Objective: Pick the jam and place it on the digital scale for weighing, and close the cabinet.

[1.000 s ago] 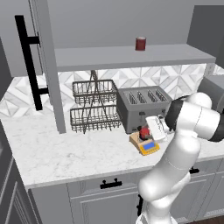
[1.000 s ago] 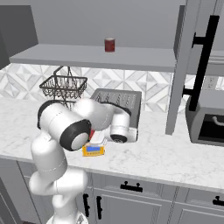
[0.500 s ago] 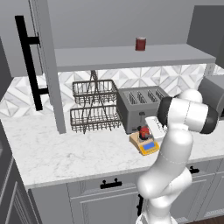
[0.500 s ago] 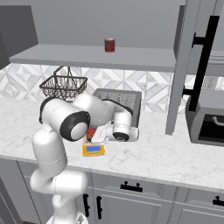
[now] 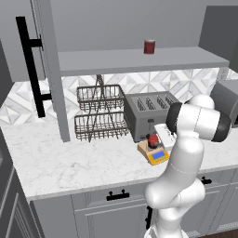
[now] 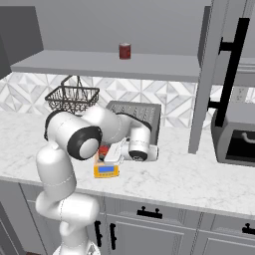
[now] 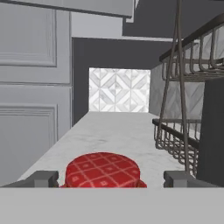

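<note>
While the small red jam jar (image 5: 152,140) is set on the flat yellow scale (image 5: 155,152), the pincer (image 7: 111,178) is still around its lid, tips apart; the grey cabinet door (image 5: 51,69) is left open.

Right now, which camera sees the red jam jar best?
The hand view: the jam's checked red lid sits big and close. The left base view shows it tiny on the digital scale; in the right base view the arm mostly hides it.

A round red lid with a pale diamond check, the jam (image 7: 103,169), sits low between two spread dark grey fingertips (image 7: 42,178), with white marble counter (image 7: 113,131), grey panelled cabinet door (image 7: 35,87) and dark wire basket rack (image 7: 183,100) beyond.
</note>
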